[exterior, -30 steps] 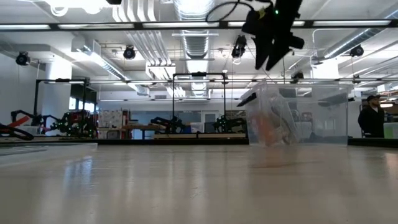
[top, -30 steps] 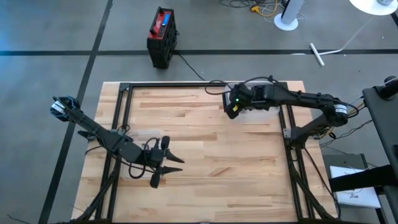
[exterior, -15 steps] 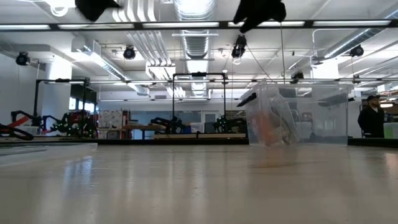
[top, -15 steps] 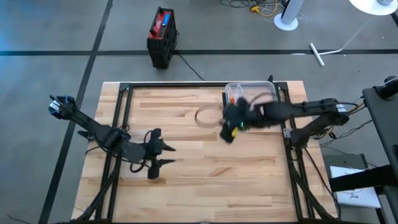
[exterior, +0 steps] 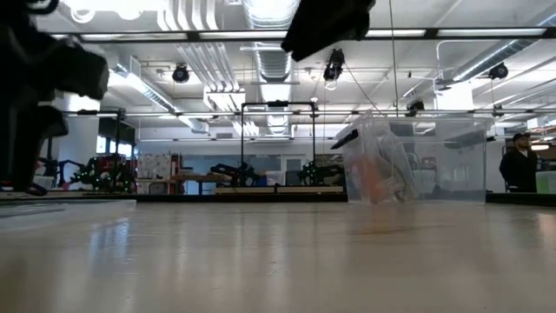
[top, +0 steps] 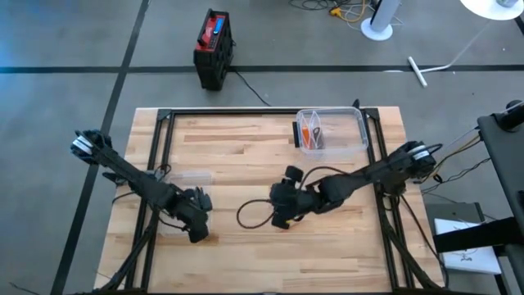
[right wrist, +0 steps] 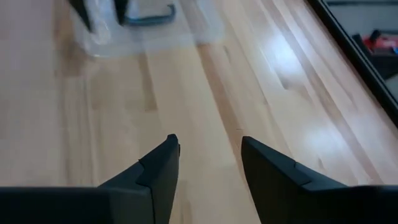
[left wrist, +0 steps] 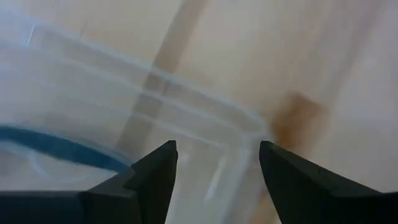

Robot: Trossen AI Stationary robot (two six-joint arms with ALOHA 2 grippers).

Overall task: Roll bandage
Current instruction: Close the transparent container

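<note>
Two arms of mine are stretched low over the wooden table (top: 246,147), both on the near side of the clear plastic box (top: 332,131) that stands at the far edge.

My right arm reaches in from the box's side of the table and ends well in front of the box, toward the middle. The right gripper (right wrist: 210,144) points across bare boards, with a dark cable loop (top: 242,215) lying just beside it. Its jaws stand moderately apart, with nothing between them and nothing touched.

My left arm slants in from the opposite edge, far from the box. The left gripper (left wrist: 217,149) is tipped down over a clear plastic lid (left wrist: 93,93) lying flat on the wood. Its jaws are about half open and grip nothing.

Inside the box I see orange and dark shapes, but I cannot tell the bandage from them.
</note>
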